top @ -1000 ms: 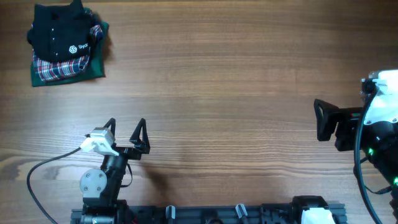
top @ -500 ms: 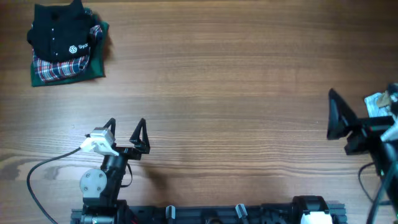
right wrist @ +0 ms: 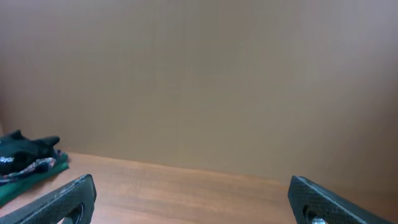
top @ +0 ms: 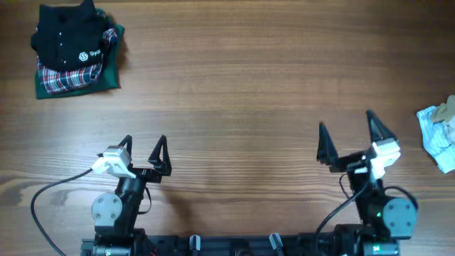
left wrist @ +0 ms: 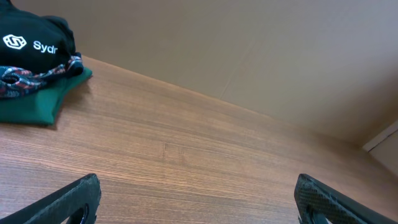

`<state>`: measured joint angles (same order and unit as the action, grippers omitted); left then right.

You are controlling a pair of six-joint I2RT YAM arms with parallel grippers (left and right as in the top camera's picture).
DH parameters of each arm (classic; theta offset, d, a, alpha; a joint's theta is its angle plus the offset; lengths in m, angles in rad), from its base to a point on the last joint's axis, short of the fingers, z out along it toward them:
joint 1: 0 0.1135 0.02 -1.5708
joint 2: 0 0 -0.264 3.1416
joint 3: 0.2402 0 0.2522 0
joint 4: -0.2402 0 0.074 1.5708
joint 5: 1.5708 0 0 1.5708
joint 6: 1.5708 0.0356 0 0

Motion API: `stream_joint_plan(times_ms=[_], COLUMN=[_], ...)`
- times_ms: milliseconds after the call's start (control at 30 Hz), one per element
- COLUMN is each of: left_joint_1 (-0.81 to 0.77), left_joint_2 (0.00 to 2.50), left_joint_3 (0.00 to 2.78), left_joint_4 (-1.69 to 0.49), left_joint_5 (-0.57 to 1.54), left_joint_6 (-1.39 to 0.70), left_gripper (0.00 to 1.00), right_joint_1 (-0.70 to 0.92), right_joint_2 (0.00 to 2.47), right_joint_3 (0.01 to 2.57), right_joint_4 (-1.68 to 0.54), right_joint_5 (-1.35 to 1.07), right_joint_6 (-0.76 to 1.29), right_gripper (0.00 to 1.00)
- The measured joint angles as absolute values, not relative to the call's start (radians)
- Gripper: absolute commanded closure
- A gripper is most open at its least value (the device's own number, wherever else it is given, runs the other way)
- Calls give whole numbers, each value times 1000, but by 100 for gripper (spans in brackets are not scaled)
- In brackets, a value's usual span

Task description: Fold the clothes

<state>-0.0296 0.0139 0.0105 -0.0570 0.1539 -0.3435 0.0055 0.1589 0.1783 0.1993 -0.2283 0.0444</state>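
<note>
— Where are the clothes lying?
— A folded stack (top: 75, 53), black over plaid and green, is sitting at the table's (top: 249, 85) far left corner. A crumpled pale cloth (top: 441, 135) is lying at the right edge.
— And your grippers?
— I am holding my left gripper (top: 143, 141) and right gripper (top: 345, 122) spread wide, both gripping nothing, near the table's front edge.
</note>
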Motion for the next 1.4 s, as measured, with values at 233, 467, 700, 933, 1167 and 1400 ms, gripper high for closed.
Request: stream_joint_plan(times_ms=[233,467,700,933,1167,1400], left_joint_1=[-30,-30,-30,-30,-30,-30], left_joint_2=[14,14,14,14,14,14], left_joint_3=[10,10,10,10,10,10], left_joint_4=[-57,-57,-57,-57,-57,-57], left_joint_5=[154,154,154,154,154,154], left_joint_6=[-344,-344,-344,-344,-344,-344], left_gripper=[0,0,0,0,0,0], right_joint_1=[6,6,6,6,6,6], right_joint_2=[89,19,15,15,15,15], right_joint_3=[40,6,6,6,6,6], right_joint_4=[208,131,14,14,14,14], right_joint_5=[-226,-223,-216,-216,-216,-216], right_joint_6=[48,48,48,48,48,48], right_gripper=[0,0,0,0,0,0])
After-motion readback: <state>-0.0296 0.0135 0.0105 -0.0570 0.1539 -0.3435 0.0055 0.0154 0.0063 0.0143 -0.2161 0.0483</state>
